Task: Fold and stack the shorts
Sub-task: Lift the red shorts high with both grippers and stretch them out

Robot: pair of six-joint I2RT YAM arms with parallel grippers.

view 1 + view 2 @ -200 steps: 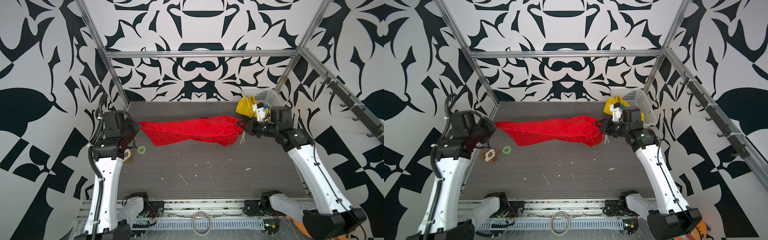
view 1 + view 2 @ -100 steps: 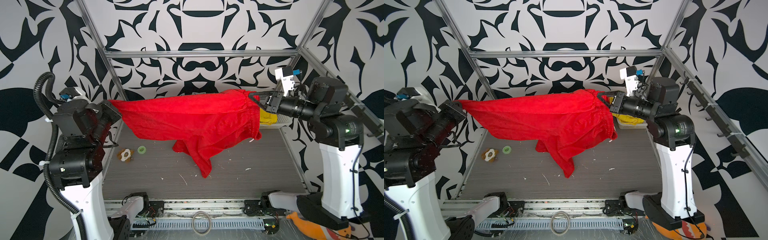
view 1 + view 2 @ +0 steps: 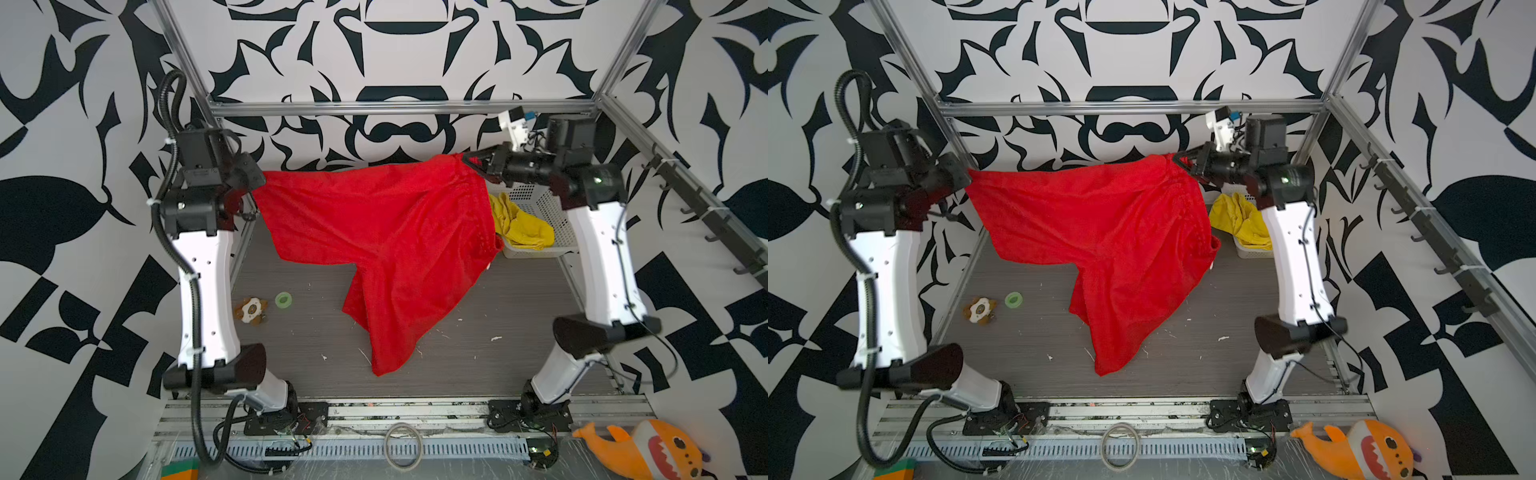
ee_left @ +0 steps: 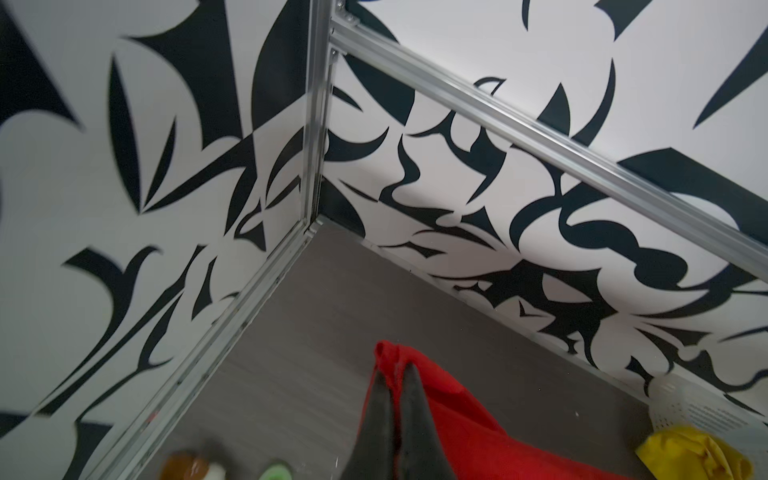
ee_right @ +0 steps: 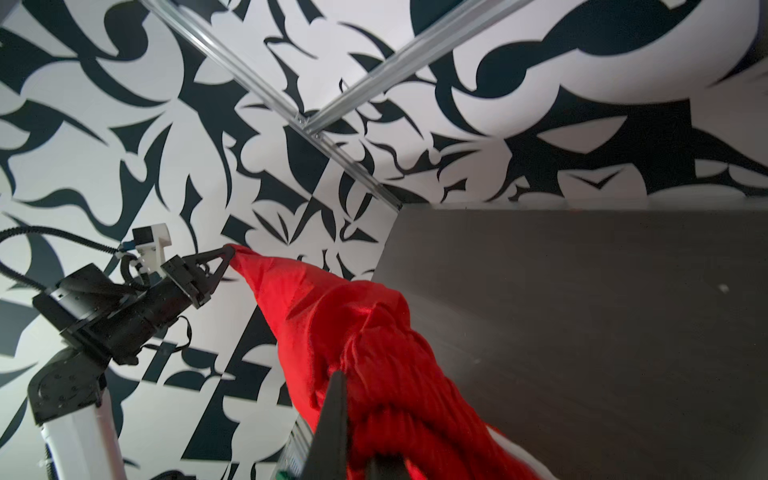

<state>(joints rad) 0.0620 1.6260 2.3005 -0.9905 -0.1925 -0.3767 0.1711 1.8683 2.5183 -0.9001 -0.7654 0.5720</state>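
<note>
Clamping shut on opposite ends of the red shorts [image 3: 382, 232] with left gripper [image 4: 394, 370] and right gripper [image 3: 466, 159], held them spread above the table [image 3: 519, 332]; let one leg droop; spotted yellow shorts [image 3: 521, 226] in the basket [image 3: 544, 203].

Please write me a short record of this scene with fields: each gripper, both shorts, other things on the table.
left gripper: shut on a corner of the red shorts
right gripper: shut on their bunched opposite end
red shorts: spread in the air between the grippers, one part hanging toward the table
yellow shorts: crumpled in the white basket, not folded
other things: green ring and small brown toy near the table's left edge
</note>
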